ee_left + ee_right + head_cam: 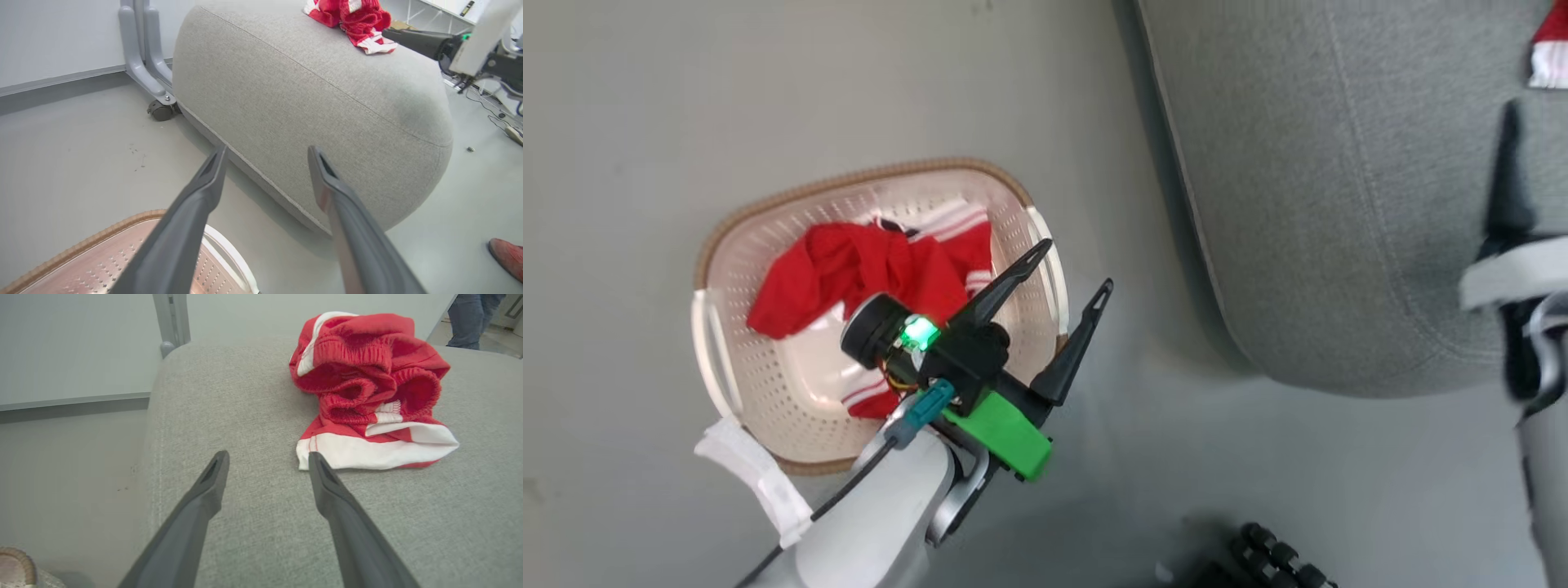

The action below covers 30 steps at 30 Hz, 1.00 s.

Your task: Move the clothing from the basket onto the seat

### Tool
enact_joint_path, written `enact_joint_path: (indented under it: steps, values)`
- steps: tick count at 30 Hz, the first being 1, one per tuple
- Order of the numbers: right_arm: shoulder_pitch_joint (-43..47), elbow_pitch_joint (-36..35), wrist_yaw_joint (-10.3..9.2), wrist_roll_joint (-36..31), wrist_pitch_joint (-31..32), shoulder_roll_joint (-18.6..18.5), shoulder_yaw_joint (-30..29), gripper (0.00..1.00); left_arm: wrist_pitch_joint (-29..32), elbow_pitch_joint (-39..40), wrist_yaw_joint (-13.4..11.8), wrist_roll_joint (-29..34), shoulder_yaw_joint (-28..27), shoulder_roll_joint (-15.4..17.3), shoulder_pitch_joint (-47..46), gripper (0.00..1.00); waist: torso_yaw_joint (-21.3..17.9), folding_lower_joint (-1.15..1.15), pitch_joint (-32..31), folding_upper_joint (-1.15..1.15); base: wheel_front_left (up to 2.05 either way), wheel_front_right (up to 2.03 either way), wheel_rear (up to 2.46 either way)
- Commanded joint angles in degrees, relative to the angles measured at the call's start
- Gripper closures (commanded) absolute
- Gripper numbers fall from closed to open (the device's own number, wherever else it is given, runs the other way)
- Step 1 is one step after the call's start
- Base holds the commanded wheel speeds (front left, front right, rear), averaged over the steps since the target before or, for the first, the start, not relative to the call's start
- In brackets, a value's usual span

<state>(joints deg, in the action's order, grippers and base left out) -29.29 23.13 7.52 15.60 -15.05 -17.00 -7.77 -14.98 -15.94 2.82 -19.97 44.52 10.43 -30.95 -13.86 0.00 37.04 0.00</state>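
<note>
The basket [849, 175] stands on the grey floor with red and white clothing [866, 269] bunched inside it. My left gripper [1076, 265] hovers over the basket's right rim, open and empty; in its wrist view its fingers [267, 152] point at the side of the seat [306, 94]. One more red garment [367, 388] lies crumpled on the seat [245, 416], white hem toward me. My right gripper [267, 457] is open just above the cushion, a little short and left of that hem, holding nothing. Its dark finger [1507, 180] shows at the head view's right edge.
A grey metal leg on a caster [159, 108] stands behind the seat. A person's shoe [506, 253] rests on the floor to the right, and legs in jeans [470, 318] stand beyond the cushion. Cables [490, 110] lie on the floor.
</note>
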Motion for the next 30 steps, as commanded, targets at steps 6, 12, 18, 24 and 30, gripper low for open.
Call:
enact_joint_path:
  steps: [6, 12, 18, 24, 30]
  values:
    - [10.8, -3.9, -0.07, -1.9, -0.2, 1.5, 11.8, 0.0, -0.2, -0.9, -1.3, -1.9, -11.1, -4.4, 10.5, 0.0, 5.9, 0.0, -20.6, 0.0, 0.0, 0.0, 0.0]
    - [21.3, -6.4, -0.07, -1.5, -0.2, 5.8, 17.3, 0.0, -0.2, -1.1, -3.9, 1.6, -22.5, -7.0, 21.2, 0.0, 8.8, 0.0, -32.9, 0.0, 0.0, 0.0, 0.0]
    - [28.9, -11.0, -0.06, -1.7, -0.2, 8.9, 17.3, 0.0, -0.2, 2.9, -3.7, 3.5, -29.4, -7.4, 28.8, 0.0, 9.9, 0.0, -38.5, 0.0, 0.0, 0.0, 0.0]
    - [34.0, -16.3, -0.06, -3.5, -0.2, 9.9, 17.4, 0.0, -0.2, 8.2, -3.5, 5.8, -32.8, -7.5, 34.5, 0.0, 10.4, 0.0, -41.0, 0.0, 0.0, 0.0, 0.0]
    - [37.4, -19.4, -0.06, -4.6, -0.2, 10.0, 19.3, 0.0, -0.2, 12.6, -4.0, 7.0, -33.5, -7.5, 39.9, 0.0, 9.8, 0.0, -42.8, 0.0, 0.0, 0.0, 0.0]
